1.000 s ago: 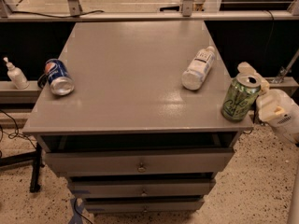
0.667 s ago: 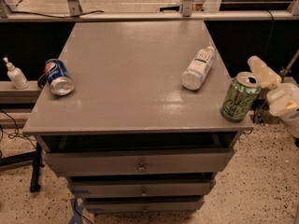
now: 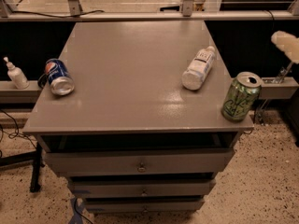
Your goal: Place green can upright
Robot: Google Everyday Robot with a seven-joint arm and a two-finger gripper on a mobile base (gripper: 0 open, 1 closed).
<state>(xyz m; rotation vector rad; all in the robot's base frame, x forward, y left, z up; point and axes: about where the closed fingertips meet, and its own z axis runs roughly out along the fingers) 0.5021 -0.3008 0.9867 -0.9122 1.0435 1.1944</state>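
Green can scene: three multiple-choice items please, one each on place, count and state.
1. Where on the cabinet top is the green can?
A. front right corner
B. back left corner
C. centre

2. How many drink cans are on the top?
A. one
B. two
C. four

3. How is the blue Pepsi can positioned?
A. upright
B. on its side
C. inside a drawer

Answers:
1. A: it stands upright at the front right edge; the gripper is up and to its right, apart from it.
2. B: only the green can and the blue Pepsi can.
3. B: its silver end faces the camera.
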